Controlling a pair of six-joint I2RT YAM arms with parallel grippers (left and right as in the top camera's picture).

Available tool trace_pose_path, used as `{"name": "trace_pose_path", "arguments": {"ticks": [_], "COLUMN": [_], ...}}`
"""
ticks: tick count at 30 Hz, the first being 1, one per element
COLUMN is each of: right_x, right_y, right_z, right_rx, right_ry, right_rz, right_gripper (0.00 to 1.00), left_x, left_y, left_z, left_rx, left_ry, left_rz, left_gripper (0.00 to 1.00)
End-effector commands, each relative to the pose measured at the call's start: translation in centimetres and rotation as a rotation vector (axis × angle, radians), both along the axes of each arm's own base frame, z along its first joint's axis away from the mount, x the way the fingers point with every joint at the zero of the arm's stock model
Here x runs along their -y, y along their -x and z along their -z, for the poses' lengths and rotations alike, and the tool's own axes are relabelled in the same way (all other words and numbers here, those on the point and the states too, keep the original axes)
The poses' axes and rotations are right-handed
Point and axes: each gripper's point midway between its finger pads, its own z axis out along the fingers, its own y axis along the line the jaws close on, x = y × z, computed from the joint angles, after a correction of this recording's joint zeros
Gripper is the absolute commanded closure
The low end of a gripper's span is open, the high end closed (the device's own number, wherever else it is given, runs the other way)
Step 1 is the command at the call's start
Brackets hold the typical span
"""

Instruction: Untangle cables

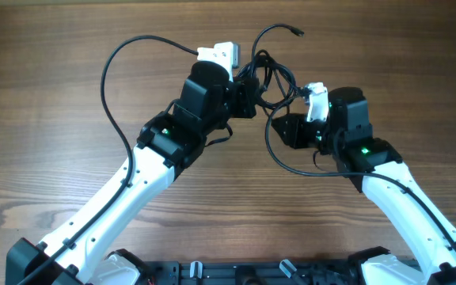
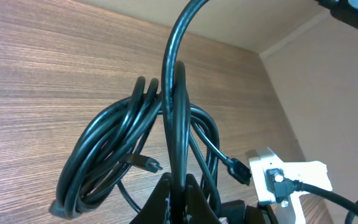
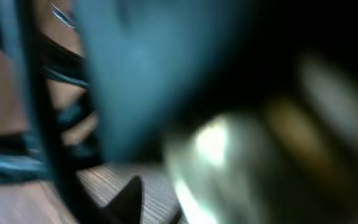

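Note:
The cables (image 1: 269, 77) are thin black cords bunched in a tangle at the table's middle back. One plug tip (image 1: 298, 32) sticks out behind the bunch, and a loop (image 1: 279, 158) hangs toward the front. My left gripper (image 1: 250, 93) reaches into the tangle from the left. In the left wrist view it (image 2: 180, 186) is shut on one upright strand, with the coiled cables (image 2: 117, 146) and two plug tips (image 2: 149, 163) beyond it. My right gripper (image 1: 285, 129) sits just right of the tangle, by the loop. The right wrist view is blurred by something close to the lens. One dark fingertip (image 3: 129, 194) shows there, beside black cable strands (image 3: 39, 124).
A thicker black robot cable (image 1: 117, 71) arcs from the left wrist's white camera mount (image 1: 217, 54) out to the left. The right wrist's white mount (image 1: 317, 101) stands close to the tangle. Bare wooden table (image 1: 46, 119) lies to the left and right.

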Motion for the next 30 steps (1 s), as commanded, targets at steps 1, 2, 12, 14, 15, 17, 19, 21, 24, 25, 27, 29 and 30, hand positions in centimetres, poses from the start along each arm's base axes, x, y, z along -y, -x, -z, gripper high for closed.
{"name": "trace_pose_path", "arguments": {"ticks": [1,2,12,14,15,17,19,21,24,25,27,29,30], "right_x": [-0.4,-0.3,-0.2,-0.1,-0.1,-0.1,-0.1,-0.1,-0.1,-0.1,0.1,0.5,0.8], "right_y": [-0.6,-0.6,-0.1,0.1,0.1,0.2,0.2,0.2,0.3,0.3,0.2,0.0,-0.2], "right_z": [-0.8,-0.8,-0.2,0.0,0.0,0.1,0.1,0.1,0.2,0.2,0.3,0.5,0.6], "right_rx": [0.036,0.036,0.000,-0.009,-0.013,-0.016,-0.016,-0.017,-0.022,-0.024,-0.022,-0.018,-0.016], "right_ry": [-0.002,-0.002,0.008,0.011,0.012,0.013,0.013,0.013,0.014,0.016,0.023,0.044,0.059], "right_rz": [-0.009,-0.009,-0.009,-0.009,-0.009,-0.009,-0.009,-0.010,-0.010,-0.010,-0.003,0.021,0.035], "right_gripper": [0.76,0.80,0.96,0.96,0.96,0.96,0.96,0.96,0.96,0.96,0.96,0.96,0.96], "left_x": [0.1,-0.2,-7.4,-9.2,-10.1,-11.2,-11.7,-11.7,-11.5,-10.6,-7.3,-4.0,-2.8], "left_y": [0.3,0.1,-1.9,-2.0,-2.0,-2.0,-1.9,-1.8,-1.8,-1.6,-1.0,-0.1,0.3], "left_z": [-2.4,-2.3,1.0,1.4,1.5,1.7,1.8,1.9,2.0,2.1,2.2,1.5,0.9], "left_rx": [0.033,0.035,0.098,0.103,0.101,0.096,0.092,0.089,0.082,0.074,0.054,0.053,0.060], "left_ry": [0.049,0.039,-0.366,-0.456,-0.491,-0.535,-0.558,-0.560,-0.546,-0.515,-0.399,-0.275,-0.224], "left_rz": [0.007,-0.008,-0.233,-0.290,-0.327,-0.369,-0.387,-0.386,-0.380,-0.337,-0.184,-0.031,0.030], "left_gripper": [0.96,0.96,0.96,0.96,0.96,0.96,0.96,0.96,0.96,0.96,0.96,0.96,0.96]}}
